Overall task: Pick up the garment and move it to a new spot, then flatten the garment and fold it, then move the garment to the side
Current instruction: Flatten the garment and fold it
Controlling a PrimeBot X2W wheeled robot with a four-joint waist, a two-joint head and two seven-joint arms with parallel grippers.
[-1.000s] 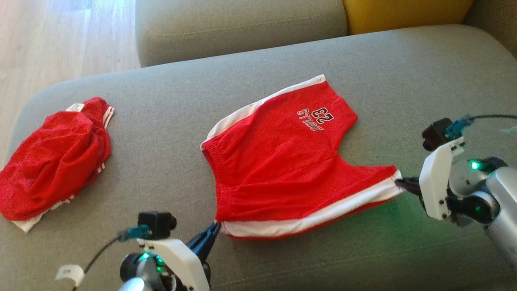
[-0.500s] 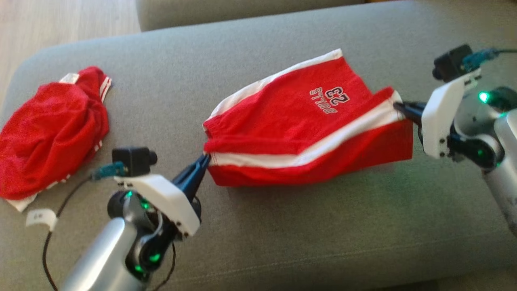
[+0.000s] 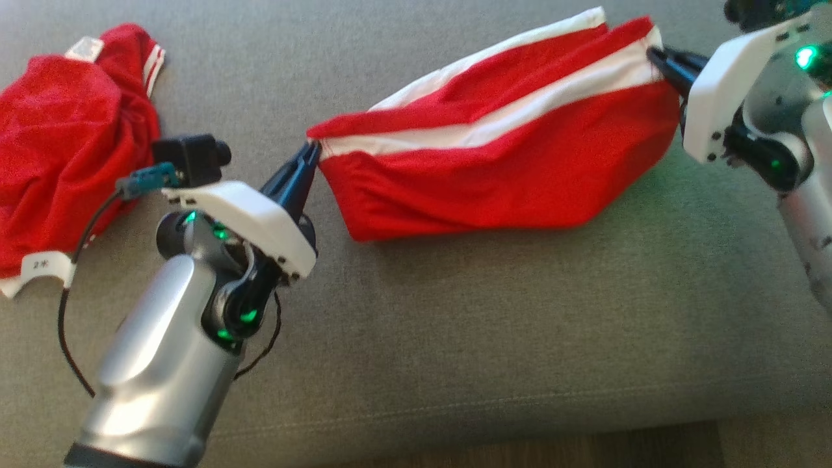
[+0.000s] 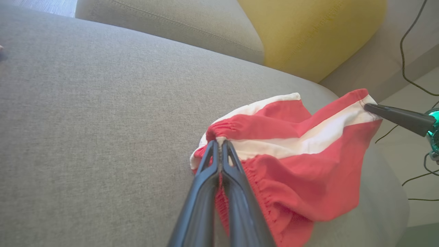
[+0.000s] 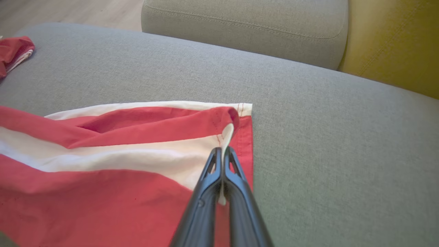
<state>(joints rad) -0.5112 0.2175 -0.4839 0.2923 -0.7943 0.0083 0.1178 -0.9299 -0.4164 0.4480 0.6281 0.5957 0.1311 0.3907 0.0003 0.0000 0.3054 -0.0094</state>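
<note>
Head view: the red fabric shorts with white side stripes (image 3: 520, 169) are strung between the 2 grippers, over the middle-right of the grey fabric sofa seat (image 3: 455, 338). The left gripper (image 3: 311, 151) is pinched tight on the waistband corner. The right gripper (image 3: 653, 55) is pinched tight on the leg-hem corner, right at the white stripe. The top edge is pulled taut and the red belly sags below it toward the seat; can't tell if it actually touches. A crumpled red garment with white trim (image 3: 65, 123) sits well apart at the seat's left end.

Left wrist view: both dark fingers are pressed together on the gathered elastic waistband where the white stripe starts. The other arm's dark tip grips the far corner. A mustard-yellow cushion (image 4: 308, 31) sits behind the seat.

Right wrist view: fingers together with a bit of white hem squeezed between them. The far layer of the shorts lies on the seat.
</note>
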